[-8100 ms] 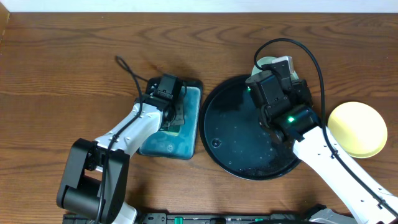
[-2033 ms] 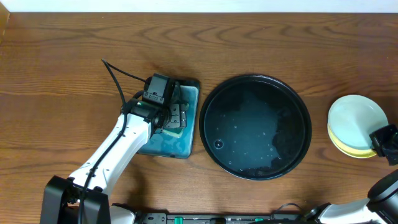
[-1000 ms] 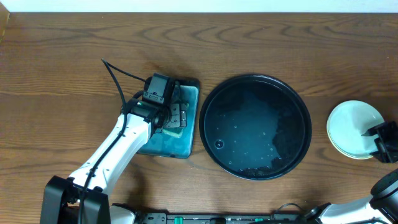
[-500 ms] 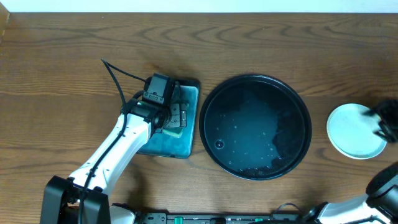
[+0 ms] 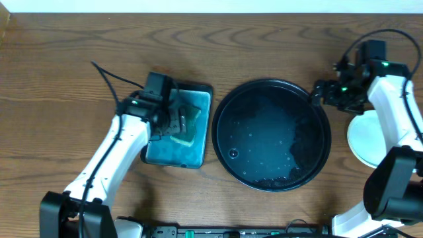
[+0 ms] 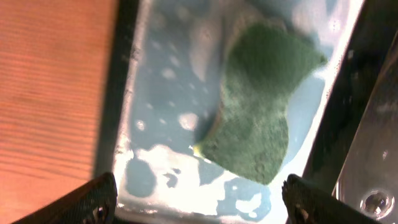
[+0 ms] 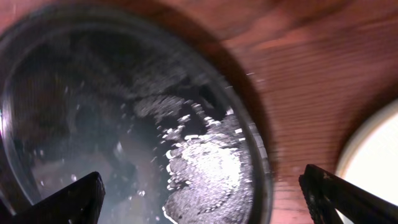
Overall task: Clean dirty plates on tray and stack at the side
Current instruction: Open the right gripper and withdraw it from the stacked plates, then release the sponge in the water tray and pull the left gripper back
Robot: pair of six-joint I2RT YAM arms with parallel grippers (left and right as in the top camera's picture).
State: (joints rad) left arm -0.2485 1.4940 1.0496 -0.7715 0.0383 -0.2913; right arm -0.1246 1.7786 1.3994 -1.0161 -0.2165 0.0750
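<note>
A: Entry, near edge first. What lies closest to the arm bases?
B: The tray (image 5: 264,112), black and round, flat on the tabletop (image 5: 66,53). It is wet, with scattered drops and a foamy patch on its near right part. Just to its left, not touching its rim, is the basin (image 5: 168,155) of blue water.
A: Basin contents?
B: One sponge (image 6: 261,124), green face up, with a yellow edge showing from overhead. It lies in the water on the tray side. Cannot tell whether it floats.
A: Left gripper?
B: The left gripper (image 5: 173,120) hangs over the basin, above the sponge. In the wrist view its fingers (image 6: 93,200) sit at the two lower corners, spread wide. Nothing is between them, and they are clear of the sponge.
A: Plates?
B: The plates (image 5: 365,142) are on bare wood right of the tray, near it but apart. Only a pale top plate shows. The right arm crosses its right part, so the count in the stack cannot be told.
A: Farthest item?
B: The right gripper (image 5: 319,92), above the tray's far right rim. In the wrist view its fingertips (image 7: 74,199) are spread wide and hold nothing. The tray rim is below, and a pale plate edge shows at the right border
</note>
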